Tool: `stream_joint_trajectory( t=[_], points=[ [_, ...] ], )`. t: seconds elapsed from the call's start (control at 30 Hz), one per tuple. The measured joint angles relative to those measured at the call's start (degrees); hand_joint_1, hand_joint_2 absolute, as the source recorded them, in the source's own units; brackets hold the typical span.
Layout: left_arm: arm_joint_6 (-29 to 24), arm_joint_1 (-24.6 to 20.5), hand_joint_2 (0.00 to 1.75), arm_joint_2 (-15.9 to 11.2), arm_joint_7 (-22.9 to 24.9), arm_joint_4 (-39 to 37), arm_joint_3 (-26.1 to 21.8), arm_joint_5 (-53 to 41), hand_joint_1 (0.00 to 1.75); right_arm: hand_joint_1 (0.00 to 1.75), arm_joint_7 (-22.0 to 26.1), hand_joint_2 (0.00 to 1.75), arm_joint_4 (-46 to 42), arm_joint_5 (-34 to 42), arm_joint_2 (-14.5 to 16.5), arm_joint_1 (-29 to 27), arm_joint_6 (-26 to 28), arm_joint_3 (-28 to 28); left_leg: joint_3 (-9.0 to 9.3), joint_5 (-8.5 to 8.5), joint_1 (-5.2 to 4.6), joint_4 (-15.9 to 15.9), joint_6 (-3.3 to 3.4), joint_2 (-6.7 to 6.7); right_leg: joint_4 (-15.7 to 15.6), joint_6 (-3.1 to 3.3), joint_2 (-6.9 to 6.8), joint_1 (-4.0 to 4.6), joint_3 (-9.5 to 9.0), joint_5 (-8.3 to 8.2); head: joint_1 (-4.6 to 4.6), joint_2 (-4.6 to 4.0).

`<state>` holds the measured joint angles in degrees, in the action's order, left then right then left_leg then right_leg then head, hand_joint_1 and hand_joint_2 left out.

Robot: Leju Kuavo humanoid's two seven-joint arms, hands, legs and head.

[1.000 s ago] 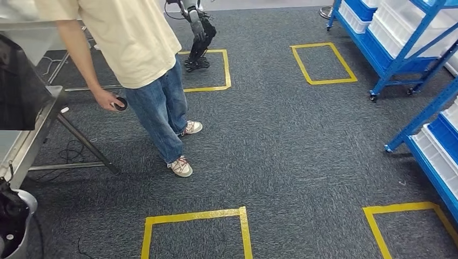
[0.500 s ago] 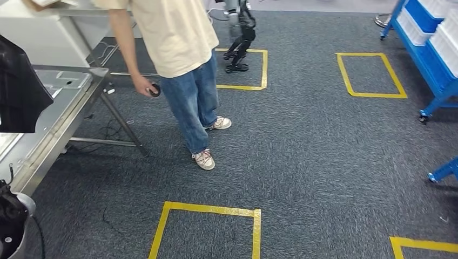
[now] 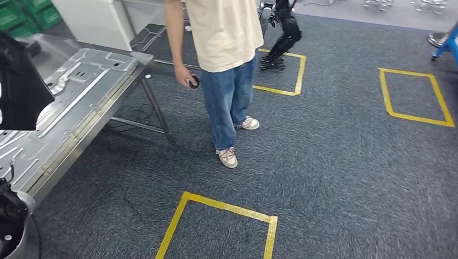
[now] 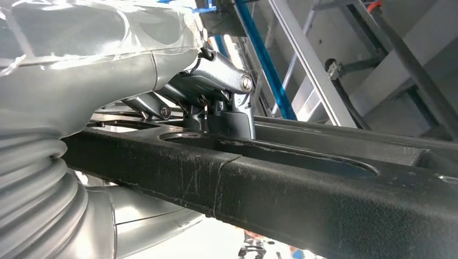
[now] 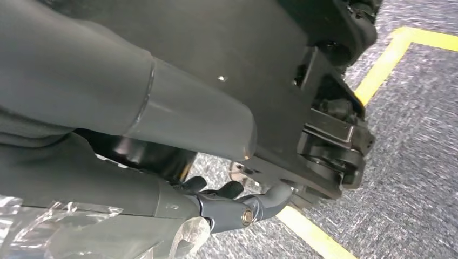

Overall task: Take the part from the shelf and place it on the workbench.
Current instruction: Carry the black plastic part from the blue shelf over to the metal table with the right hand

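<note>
The part (image 4: pixel 302 189) is a long black textured bar with slots, and my left hand (image 4: pixel 216 110) grips it with dark fingers hooked over its edge. In the head view the same black part (image 3: pixel 19 81) juts in at the left edge, held above the workbench (image 3: pixel 81 91), a steel table topped with a pressed sheet-metal panel. My right hand (image 5: pixel 237 208) hangs low beside my body over the carpet, fingers loosely apart and holding nothing.
A person (image 3: pixel 227 48) stands close to the workbench's far corner, holding a small black controller (image 3: pixel 193 82). Another robot's legs (image 3: pixel 281 38) stand at the back. Yellow tape squares (image 3: pixel 221 226) mark the grey carpet. A blue shelf post (image 3: pixel 451 46) shows at the right edge.
The camera has swung left: the workbench now takes up more of the left side and the blue shelves have slid out to the right. The part stays in my left hand.
</note>
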<state>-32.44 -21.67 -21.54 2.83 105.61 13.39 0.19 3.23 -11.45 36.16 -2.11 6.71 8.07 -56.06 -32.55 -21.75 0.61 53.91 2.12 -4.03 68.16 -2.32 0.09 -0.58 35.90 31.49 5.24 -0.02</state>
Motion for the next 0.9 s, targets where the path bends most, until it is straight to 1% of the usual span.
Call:
stream_joint_trajectory(
  t=[0.03,0.07,0.1,0.13,0.17,0.2,0.23,0.27,0.3,0.33,0.37,0.4,0.43,0.47,0.5,0.53,0.57,0.6,0.63,0.67,0.7,0.73,0.77,0.8,0.83,0.87,0.9],
  points=[
    [0.22,-0.01,1.75,-0.01,-0.04,0.0,0.01,0.07,1.75,0.0,-0.03,0.0,0.0,-0.02,-0.01,-0.07,0.0,-0.01,-0.05,-0.15,0.21,0.31,-0.26,-0.82,-4.11,-0.34,1.18,-0.47,-1.84,-2.1,-0.01,0.0],
    [0.38,-0.07,1.75,-0.01,-0.11,0.01,0.01,0.09,1.75,0.0,-0.07,0.0,0.0,-0.03,0.04,-0.14,0.0,-0.01,-0.31,-0.3,0.3,0.71,-0.64,-1.59,-7.72,-0.62,2.98,-0.87,-3.45,-3.52,-0.03,0.0],
    [0.46,-0.13,1.75,-0.02,-0.19,0.01,0.01,0.17,1.75,0.0,-0.08,0.0,0.0,-0.05,0.08,-0.18,0.0,0.0,-0.68,-0.35,0.4,1.06,-1.1,-2.26,-10.14,-0.66,4.39,-1.1,-4.45,-4.32,-0.04,-0.01],
    [0.55,-0.18,1.75,-0.03,-0.27,0.01,0.01,0.25,1.75,0.0,-0.11,0.0,0.0,-0.08,0.12,-0.14,0.0,0.01,-1.07,-0.29,0.49,1.28,-1.54,-2.91,-11.08,-0.53,5.36,-1.12,-4.8,-4.33,-0.04,-0.01],
    [0.67,-0.2,1.75,-0.05,-0.34,0.01,-0.01,0.32,1.75,0.0,-0.11,0.0,0.0,-0.1,0.17,-0.03,0.04,0.01,-1.43,-0.08,0.6,1.3,-1.98,-3.62,-11.11,-0.14,5.33,-0.94,-4.74,-4.25,-0.03,-0.01],
    [0.9,-0.15,1.75,-0.07,-0.39,0.01,-0.02,0.41,1.75,0.0,-0.09,0.0,0.0,-0.11,0.19,0.1,0.09,0.01,-1.65,0.14,0.8,1.22,-2.33,-4.31,-11.07,0.37,4.4,-0.81,-4.66,-4.39,0.01,-0.01],
    [1.11,-0.1,1.75,-0.12,-0.45,0.01,-0.04,0.49,1.75,0.0,-0.09,0.0,0.0,-0.13,0.2,0.22,0.18,0.01,-1.88,0.1,0.89,1.4,-2.57,-4.07,-11.14,0.8,3.59,-0.7,-4.68,-4.48,0.05,-0.01],
    [1.32,-0.12,1.75,-0.19,-0.49,0.01,-0.06,0.58,1.75,0.0,-0.06,0.0,0.0,-0.14,0.22,0.23,0.29,0.01,-2.45,-0.41,0.84,2.32,-2.75,-2.84,-11.2,1.26,2.73,-0.65,-4.69,-4.58,0.16,-0.01],
    [1.47,-0.17,1.75,-0.26,-0.55,0.01,-0.06,0.68,1.75,0.0,-0.05,0.0,0.0,-0.15,0.21,0.19,0.35,0.01,-3.57,-1.61,0.72,4.61,-2.84,-1.02,-11.27,1.64,1.85,-0.57,-4.66,-4.68,0.27,-0.01],
    [1.53,-0.21,1.75,-0.31,-0.6,0.01,-0.06,0.79,1.75,0.0,-0.04,0.0,0.0,-0.15,0.2,0.12,0.41,0.02,-5.21,-3.34,0.57,8.15,-2.89,1.14,-11.29,1.92,1.03,-0.37,-4.63,-4.68,0.38,-0.01],
    [1.58,-0.21,1.75,-0.35,-0.63,0.0,-0.05,0.87,1.75,0.0,-0.04,0.0,0.0,-0.16,0.19,0.02,0.43,0.02,-7.18,-5.22,0.49,12.44,-2.91,2.52,-11.28,2.13,0.15,-0.15,-4.58,-4.66,0.46,-0.01],
    [1.64,-0.13,1.75,-0.34,-0.64,-0.01,-0.03,0.92,1.75,0.0,-0.03,0.0,0.0,-0.16,0.18,-0.06,0.42,0.02,-8.95,-6.66,0.48,16.39,-2.88,3.09,-11.28,2.24,-0.74,0.08,-4.53,-4.62,0.46,-0.01],
    [1.76,-0.06,1.75,-0.35,-0.64,-0.01,-0.01,0.99,1.75,0.0,-0.03,0.0,0.0,-0.16,0.17,-0.1,0.42,0.01,-9.97,-7.24,0.43,18.71,-2.73,3.27,-11.27,2.31,-1.59,0.3,-4.5,-4.59,0.46,-0.01],
    [1.93,-0.03,1.75,-0.36,-0.65,-0.02,0.0,1.07,1.75,0.0,-0.02,0.0,0.0,-0.16,0.17,-0.1,0.42,0.01,-9.87,-6.81,0.32,18.77,-2.47,3.36,-11.27,2.37,-2.44,0.48,-4.49,-4.55,0.46,-0.01],
    [2.13,-0.05,1.75,-0.37,-0.66,-0.02,0.0,1.14,1.75,0.0,0.01,0.0,0.0,-0.16,0.19,-0.05,0.42,0.01,-8.52,-5.46,0.09,16.39,-2.09,3.59,-11.27,2.42,-3.23,0.63,-4.53,-4.51,0.46,-0.01],
    [2.29,-0.11,1.75,-0.4,-0.68,-0.02,-0.01,1.2,1.75,0.0,0.03,0.0,0.0,-0.16,0.22,0.01,0.42,0.01,-6.24,-3.67,-0.32,12.24,-1.58,4.35,-11.28,2.46,-3.99,0.73,-4.61,-4.47,0.46,-0.01],
    [2.4,-0.25,1.75,-0.45,-0.7,-0.01,-0.03,1.25,1.75,0.0,0.07,0.0,0.0,-0.16,0.26,0.08,0.42,0.02,-3.9,-2.38,-0.99,7.83,-0.97,5.88,-11.28,2.46,-4.72,0.86,-4.68,-4.4,0.46,-0.01],
    [2.46,-0.46,1.75,-0.5,-0.72,-0.01,-0.04,1.27,1.75,0.0,0.1,0.0,0.0,-0.16,0.3,0.16,0.43,0.02,-2.16,-1.49,-1.6,4.35,-0.47,7.16,-11.29,2.41,-5.4,0.96,-4.73,-4.31,0.46,-0.01],
    [2.52,-0.7,1.75,-0.54,-0.74,0.0,-0.05,1.29,1.75,0.0,0.15,0.0,0.0,-0.17,0.3,0.2,0.44,0.02,-1.21,-1.2,-2.11,2.31,-0.09,8.07,-11.31,2.3,-6.04,1.03,-4.78,-4.21,0.46,-0.01],
    [2.61,-0.9,1.75,-0.56,-0.75,0.0,-0.06,1.33,1.75,0.0,0.2,0.0,0.0,-0.2,0.27,0.22,0.54,0.02,-1.06,-1.38,-2.45,1.65,0.12,8.27,-11.37,2.13,-6.68,1.08,-4.87,-4.1,0.46,-0.01],
    [2.8,-1.03,1.75,-0.56,-0.75,0.0,-0.06,1.4,1.75,0.0,0.26,0.0,0.0,-0.27,0.19,0.32,0.71,0.01,-1.07,-1.22,-2.47,1.46,0.24,7.47,-11.46,1.91,-7.36,1.07,-5.04,-3.95,0.46,-0.01],
    [3.05,-1.09,1.75,-0.58,-0.76,0.0,-0.05,1.48,1.75,0.0,0.34,0.0,0.01,-0.33,-0.08,0.43,0.89,0.01,-0.82,-1.02,-2.27,1.15,0.4,6.74,-11.39,1.62,-7.5,1.01,-5.22,-3.72,0.46,-0.01],
    [3.31,-1.24,1.75,-0.61,-0.81,-0.01,-0.01,1.56,1.75,0.0,0.45,0.0,0.01,-0.39,-0.5,0.6,1.06,0.01,-0.57,-0.77,-2.03,0.8,0.59,5.97,-10.77,1.31,-6.56,0.95,-5.18,-3.17,0.43,-0.01],
    [3.6,-1.49,1.75,-0.62,-0.87,-0.02,0.03,1.66,1.75,0.0,0.65,0.0,0.02,-0.45,-1.04,0.84,1.13,0.0,-0.31,-0.48,-1.72,0.47,0.85,5.3,-9.14,1.03,-5.02,0.88,-4.59,-2.09,0.39,-0.01],
    [3.87,-1.71,1.75,-0.59,-0.95,-0.03,0.12,1.74,1.75,0.0,0.83,0.0,0.02,-0.5,-1.8,1.06,1.1,-0.01,-0.13,-0.25,-1.45,0.28,1.04,4.67,-6.32,0.77,-3.07,0.79,-3.36,-0.52,0.33,-0.01],
    [4.13,-1.93,1.75,-0.54,-1.03,-0.05,0.23,1.83,1.75,0.0,0.98,0.0,0.03,-0.57,-2.63,1.41,1.05,-0.03,-0.19,-0.16,-1.4,0.26,1.2,4.0,-2.54,0.57,-1.48,0.69,-1.57,1.34,0.28,-0.01],
    [4.37,-1.99,1.75,-0.48,-1.07,-0.07,0.34,1.92,1.75,0.0,1.09,0.0,0.03,-0.64,-3.54,1.86,1.0,-0.04,-0.24,-0.1,-1.35,0.28,1.27,3.33,1.29,0.39,-0.82,0.58,0.36,2.85,0.26,-0.01]
  ],
)
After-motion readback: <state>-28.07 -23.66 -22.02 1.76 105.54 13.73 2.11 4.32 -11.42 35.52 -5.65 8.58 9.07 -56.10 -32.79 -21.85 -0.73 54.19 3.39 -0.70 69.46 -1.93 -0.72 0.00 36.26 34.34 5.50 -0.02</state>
